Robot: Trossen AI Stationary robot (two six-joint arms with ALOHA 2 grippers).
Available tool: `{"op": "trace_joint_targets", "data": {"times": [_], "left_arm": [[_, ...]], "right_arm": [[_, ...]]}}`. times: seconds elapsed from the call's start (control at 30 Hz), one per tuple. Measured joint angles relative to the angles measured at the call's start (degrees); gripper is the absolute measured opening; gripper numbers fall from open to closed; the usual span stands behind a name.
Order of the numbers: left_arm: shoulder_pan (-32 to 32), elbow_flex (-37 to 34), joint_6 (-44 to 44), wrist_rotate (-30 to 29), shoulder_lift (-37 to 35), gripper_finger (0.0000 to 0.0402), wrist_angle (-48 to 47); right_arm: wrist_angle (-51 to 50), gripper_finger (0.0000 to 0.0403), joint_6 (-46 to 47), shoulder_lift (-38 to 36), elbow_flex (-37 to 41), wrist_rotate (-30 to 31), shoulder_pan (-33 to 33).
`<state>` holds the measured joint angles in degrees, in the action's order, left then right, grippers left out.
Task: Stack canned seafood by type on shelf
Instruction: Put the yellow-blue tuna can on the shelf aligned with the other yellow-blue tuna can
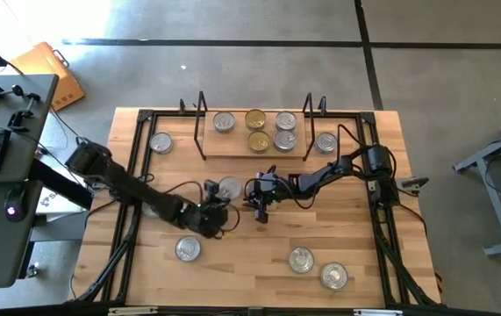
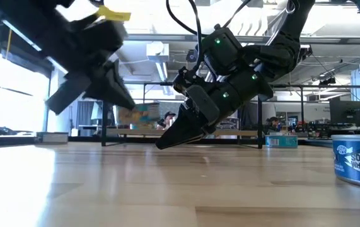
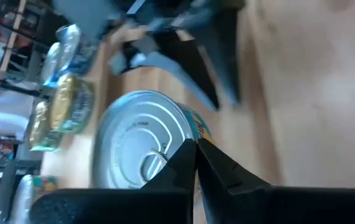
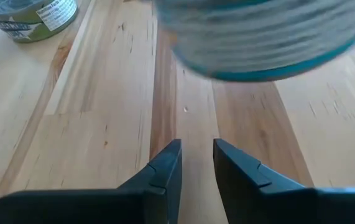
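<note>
The shelf (image 1: 232, 151) stands at the table's far side and carries several tins, two of them gold-topped (image 1: 255, 119). A silver-topped tin (image 1: 230, 186) is held off the table between my two grippers. My left gripper (image 1: 212, 191) is shut just left of it, and in the left wrist view its fingertips (image 3: 194, 152) stand at the rim of this tin (image 3: 137, 146). My right gripper (image 1: 262, 216) is right of the tin and slants down toward the table (image 2: 161, 145). Its fingers (image 4: 197, 155) are open by a narrow gap and hold nothing. My left gripper has its shut fingertips (image 3: 186, 149) at the rim of the silver-topped tin, on the side by its pull tab (image 3: 154, 163). They grip it by the rim. The tin hangs tilted above the table.
Single tins stand beside the shelf at its left (image 1: 161, 142) and right (image 1: 325, 142) ends. Three more tins (image 1: 187, 249) (image 1: 300, 260) (image 1: 333, 276) stand near the table's near edge. A teal-banded tin (image 4: 258, 43) hangs close ahead of my right gripper. Bare wood shows between the tins.
</note>
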<state>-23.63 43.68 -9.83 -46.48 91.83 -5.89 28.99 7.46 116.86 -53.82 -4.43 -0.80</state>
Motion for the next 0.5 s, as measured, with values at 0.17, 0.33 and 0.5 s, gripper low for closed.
{"op": "trace_joint_targets", "data": {"times": [0.17, 0.33, 0.5], "left_arm": [[5.6, 1.0, -4.2, -0.7, -3.3, 0.0000, -0.4], [15.3, 1.0, -7.4, 4.4, -5.4, 0.0000, -0.4], [25.3, 1.0, -9.4, 14.6, -5.1, 0.0000, -0.4]], "right_arm": [[0.1, 0.0083, 0.0, 0.0, 0.0, 0.0, 0.0], [0.1, 0.0083, 0.0, 0.0, 0.0, 0.0, 0.0], [0.0, 0.0083, 0.0, 0.0, 0.0, 0.0, 0.0]]}}
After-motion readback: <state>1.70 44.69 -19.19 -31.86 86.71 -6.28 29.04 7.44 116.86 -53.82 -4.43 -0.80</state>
